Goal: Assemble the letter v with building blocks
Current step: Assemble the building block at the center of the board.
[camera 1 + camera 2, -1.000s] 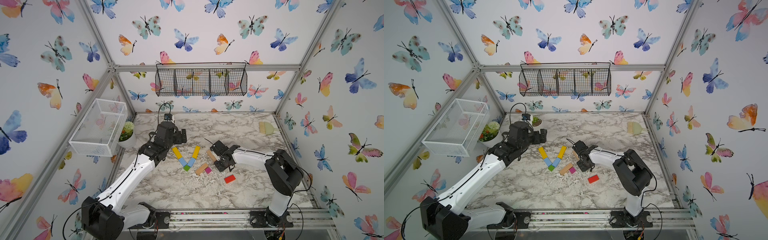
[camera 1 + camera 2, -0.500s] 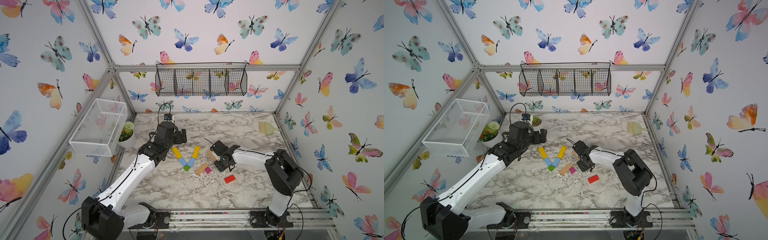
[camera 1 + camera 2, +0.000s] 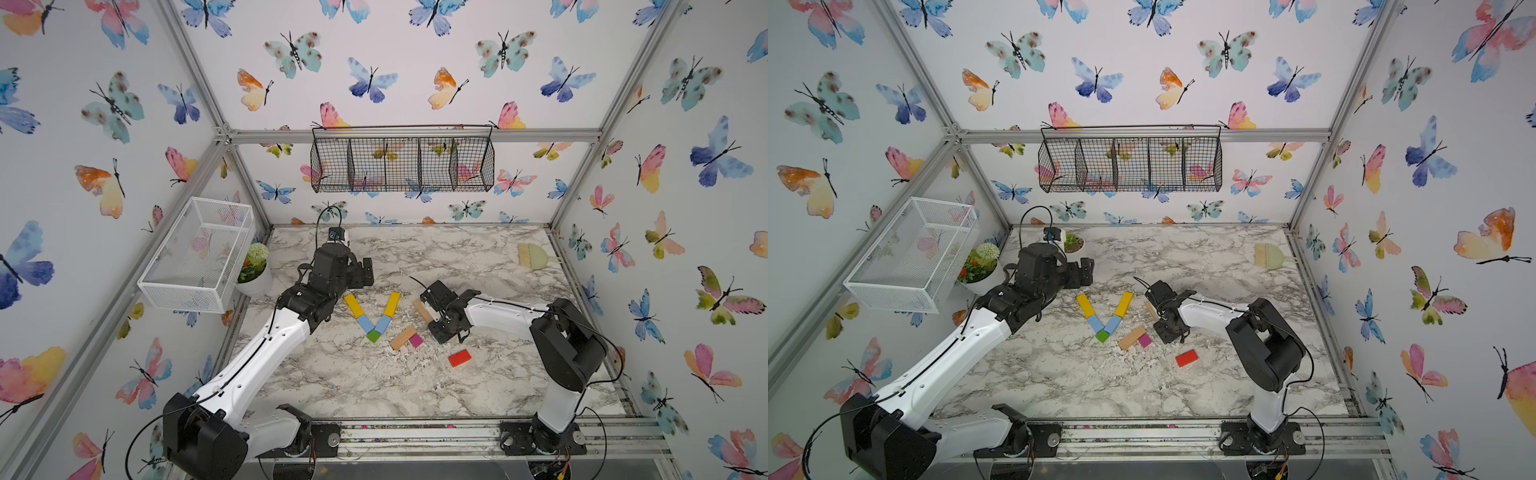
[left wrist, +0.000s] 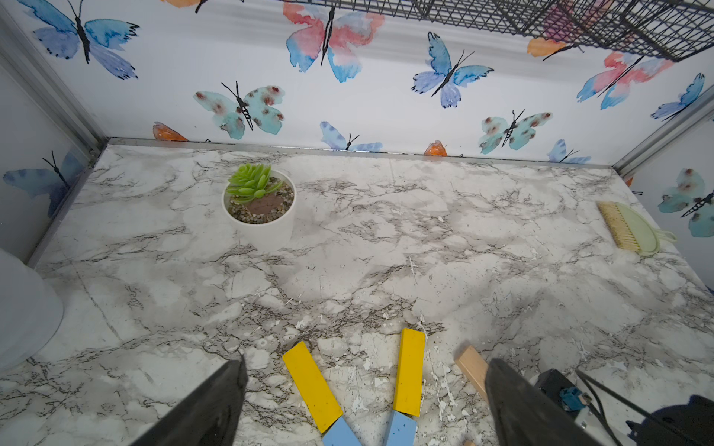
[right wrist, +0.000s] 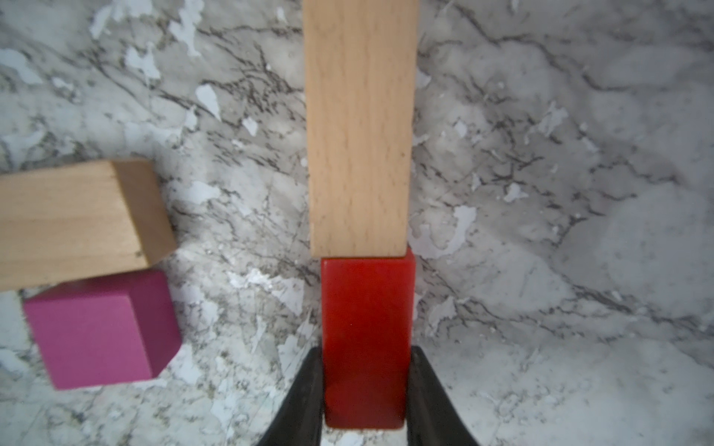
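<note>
Two yellow bars (image 3: 354, 305) (image 3: 392, 303), two light-blue bars (image 3: 365, 323) (image 3: 382, 324) and a green cube (image 3: 373, 336) lie as a V at mid-table in both top views. My right gripper (image 5: 367, 386) is shut on a red block (image 5: 367, 332), whose end touches a tan bar (image 5: 361, 127). From above, the right gripper (image 3: 438, 326) hides that block. Beside it lie another tan bar (image 3: 402, 337), a magenta cube (image 3: 416, 341) and a loose red block (image 3: 459, 358). My left gripper (image 4: 367, 363) hovers open behind the V, holding nothing.
A white pot with a succulent (image 4: 259, 208) stands at the back left, a flower pot (image 3: 255, 270) by the left wall. A white wire basket (image 3: 195, 253) hangs left, a black wire basket (image 3: 401, 164) on the back wall. A small brush (image 3: 534, 255) lies back right.
</note>
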`<state>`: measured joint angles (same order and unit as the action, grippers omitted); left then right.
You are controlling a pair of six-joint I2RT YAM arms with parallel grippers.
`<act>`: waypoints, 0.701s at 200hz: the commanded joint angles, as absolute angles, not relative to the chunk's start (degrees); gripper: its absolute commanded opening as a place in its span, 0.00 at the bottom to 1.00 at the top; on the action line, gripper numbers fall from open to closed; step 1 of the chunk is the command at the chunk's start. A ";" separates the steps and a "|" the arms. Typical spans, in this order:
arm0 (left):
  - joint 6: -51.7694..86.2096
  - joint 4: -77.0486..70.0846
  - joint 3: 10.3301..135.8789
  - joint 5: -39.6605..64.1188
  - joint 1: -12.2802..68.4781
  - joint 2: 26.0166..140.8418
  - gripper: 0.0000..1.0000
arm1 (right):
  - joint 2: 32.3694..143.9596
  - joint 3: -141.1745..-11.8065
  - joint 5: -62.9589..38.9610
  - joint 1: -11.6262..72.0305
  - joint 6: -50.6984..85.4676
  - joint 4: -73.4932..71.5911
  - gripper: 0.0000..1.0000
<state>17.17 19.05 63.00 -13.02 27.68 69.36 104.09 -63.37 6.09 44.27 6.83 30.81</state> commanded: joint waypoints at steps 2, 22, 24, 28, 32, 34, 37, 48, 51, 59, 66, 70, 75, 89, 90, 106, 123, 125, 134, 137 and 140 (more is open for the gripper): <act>16.74 18.45 63.63 -13.31 27.24 69.25 0.97 | 104.59 -63.85 4.48 44.30 7.02 32.46 0.23; 16.78 18.41 63.61 -13.41 27.25 69.21 0.97 | 104.74 -64.21 4.26 44.30 7.18 32.52 0.26; 16.74 18.42 63.63 -13.44 27.20 69.20 0.97 | 104.69 -64.24 4.23 44.30 7.18 32.45 0.26; 16.78 18.43 63.63 -13.41 27.25 69.25 0.97 | 104.70 -64.25 4.09 44.30 7.16 32.45 0.27; 16.79 18.43 63.62 -13.37 27.28 69.22 0.97 | 104.75 -64.31 4.05 44.30 7.22 32.48 0.28; 16.72 18.45 63.63 -13.38 27.30 69.18 0.97 | 104.76 -64.33 3.98 44.30 7.21 32.44 0.28; 16.75 18.46 63.63 -13.44 27.20 69.20 0.97 | 104.76 -64.40 3.96 44.30 7.28 32.43 0.29; 16.70 18.53 63.66 -13.41 27.20 69.11 0.97 | 104.88 -64.55 3.66 44.30 7.37 32.49 0.30; 16.66 18.47 63.64 -13.44 27.22 69.15 0.97 | 104.86 -64.59 3.50 44.30 7.36 32.44 0.31; 16.70 18.45 63.64 -13.45 27.14 69.09 0.97 | 104.78 -64.68 3.26 44.30 7.38 32.57 0.33; 16.63 18.46 63.72 -13.45 27.19 69.08 0.97 | 104.70 -64.69 3.17 44.30 7.49 32.50 0.35; 16.69 18.42 63.78 -13.38 27.14 69.16 0.97 | 104.68 -64.69 3.10 44.30 7.55 32.44 0.36; 16.69 18.45 63.71 -13.32 27.18 69.16 0.97 | 104.51 -64.69 3.01 44.30 7.56 32.43 0.38; 16.64 18.46 63.72 -13.34 27.16 69.17 0.97 | 104.26 -64.69 3.16 44.32 7.76 32.63 0.43; 16.63 18.46 63.72 -13.31 27.16 69.13 0.97 | 104.25 -64.69 3.21 44.31 7.79 32.62 0.44; 16.67 18.40 63.67 -13.33 27.14 69.08 0.97 | 103.99 -64.60 3.88 44.30 8.04 32.87 0.48; 16.63 18.43 63.68 -13.29 27.16 69.20 0.97 | 103.58 -64.47 4.81 44.30 8.54 32.90 0.51; 16.68 18.45 63.67 -13.30 27.14 69.24 0.97 | 103.52 -64.43 5.00 44.30 8.60 32.88 0.51; 16.69 18.45 63.62 -13.29 27.15 69.13 0.97 | 103.22 -64.27 5.44 44.30 8.83 32.74 0.51; 16.70 18.42 63.63 -13.32 27.08 69.15 0.97 | 103.19 -64.29 5.59 44.30 8.94 32.70 0.51; 16.70 18.45 63.63 -13.29 27.09 69.15 0.97 | 103.12 -64.25 5.63 44.30 8.96 32.66 0.51</act>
<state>17.15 19.05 63.00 -13.02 27.42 69.36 104.12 -63.48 4.36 44.27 7.86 31.31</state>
